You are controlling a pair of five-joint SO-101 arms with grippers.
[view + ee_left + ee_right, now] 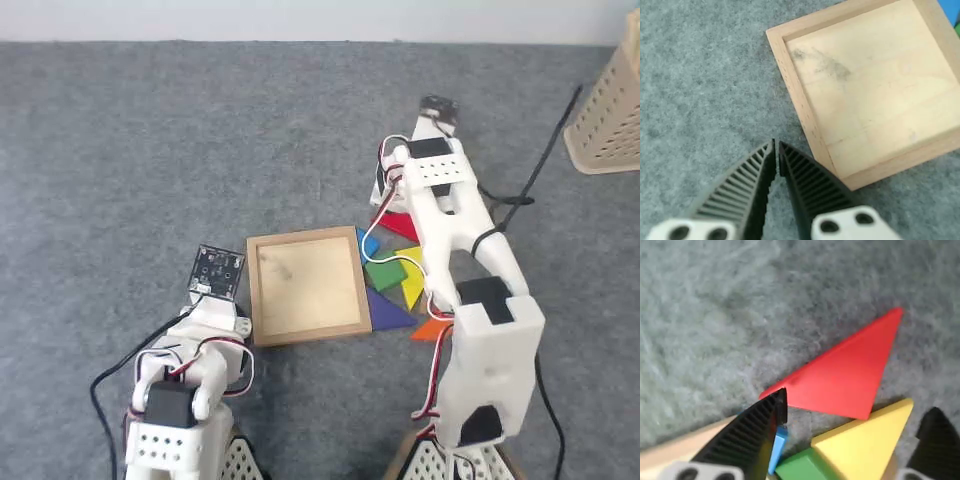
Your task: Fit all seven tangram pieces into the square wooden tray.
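The left gripper (776,145), fingers pressed together, hung just beside the square wooden tray (305,335). Coloured tangram pieces (385,272) lay clustered against the tray's side. Farther off, the right gripper (858,400) stood spread over the red triangular piece (845,375).

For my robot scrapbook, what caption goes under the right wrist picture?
Open gripper over the red triangle, with a yellow piece and a green piece beside it.

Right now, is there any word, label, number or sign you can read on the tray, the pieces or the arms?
No text can be read.
wooden tray: bare wood with a grey smudge, no print.
tangram pieces: plain colours, no marks.
circuit board on the left arm: any markings are too small to read.
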